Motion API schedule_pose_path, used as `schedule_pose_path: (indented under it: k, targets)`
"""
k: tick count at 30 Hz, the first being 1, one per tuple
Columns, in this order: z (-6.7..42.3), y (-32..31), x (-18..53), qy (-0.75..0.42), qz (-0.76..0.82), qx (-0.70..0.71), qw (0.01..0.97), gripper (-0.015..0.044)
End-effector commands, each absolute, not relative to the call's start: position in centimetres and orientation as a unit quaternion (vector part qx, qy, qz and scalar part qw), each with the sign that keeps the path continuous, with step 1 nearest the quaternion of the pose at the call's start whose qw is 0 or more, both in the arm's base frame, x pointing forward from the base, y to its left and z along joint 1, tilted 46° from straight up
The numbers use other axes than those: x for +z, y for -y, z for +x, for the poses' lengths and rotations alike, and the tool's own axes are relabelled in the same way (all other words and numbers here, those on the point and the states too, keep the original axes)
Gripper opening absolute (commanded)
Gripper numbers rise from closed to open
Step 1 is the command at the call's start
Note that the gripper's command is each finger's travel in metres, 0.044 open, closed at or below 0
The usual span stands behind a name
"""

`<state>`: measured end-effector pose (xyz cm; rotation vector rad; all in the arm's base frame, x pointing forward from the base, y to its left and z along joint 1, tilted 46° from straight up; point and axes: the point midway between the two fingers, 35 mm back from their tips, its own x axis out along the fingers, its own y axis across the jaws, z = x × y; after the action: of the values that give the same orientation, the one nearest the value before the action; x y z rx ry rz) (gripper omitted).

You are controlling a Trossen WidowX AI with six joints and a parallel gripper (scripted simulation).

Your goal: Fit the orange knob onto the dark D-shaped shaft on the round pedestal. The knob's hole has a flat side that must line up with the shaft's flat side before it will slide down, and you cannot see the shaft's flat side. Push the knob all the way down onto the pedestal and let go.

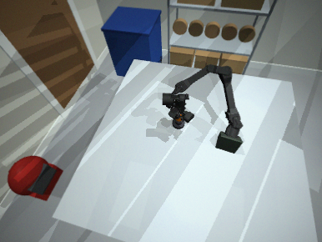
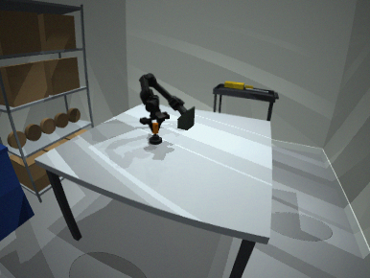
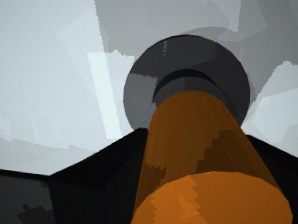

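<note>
The orange knob (image 1: 179, 118) (image 2: 154, 127) (image 3: 195, 120) stands upright between the fingers of my gripper (image 1: 180, 116) (image 2: 154, 123) (image 3: 192, 140), which is shut on it. The round dark pedestal (image 1: 178, 125) (image 2: 154, 141) (image 3: 137, 97) is directly below the knob. In the wrist view the knob's lower end covers the middle of the pedestal, with a dark raised ring showing behind it. In the exterior view a short dark part shows between the knob and the pedestal's wide base. The shaft and its flat side cannot be made out.
The arm's dark base block (image 1: 228, 143) (image 2: 186, 119) stands on the white table (image 1: 138, 175) (image 2: 201, 182), beside the pedestal. A blue cabinet (image 1: 135, 37), a shelf rack (image 1: 217, 43) and a red object (image 1: 27, 175) stand off the table. A dark cart (image 2: 244, 93) is behind it.
</note>
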<state>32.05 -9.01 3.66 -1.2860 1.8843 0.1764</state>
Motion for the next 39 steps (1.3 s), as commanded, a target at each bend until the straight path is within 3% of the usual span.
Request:
schedule_pose_path:
  k: [1, 30, 39]
  targets:
    - [32.2, 8.86, 3.7, -0.743, -0.536, 0.117, 0.383, 0.0]
    - [32.29, 8.93, 3.77, -0.74, -0.544, 0.132, 0.372, 0.0]
    - [32.27, 8.95, 3.62, -0.722, -0.58, 0.209, 0.313, 0.0]
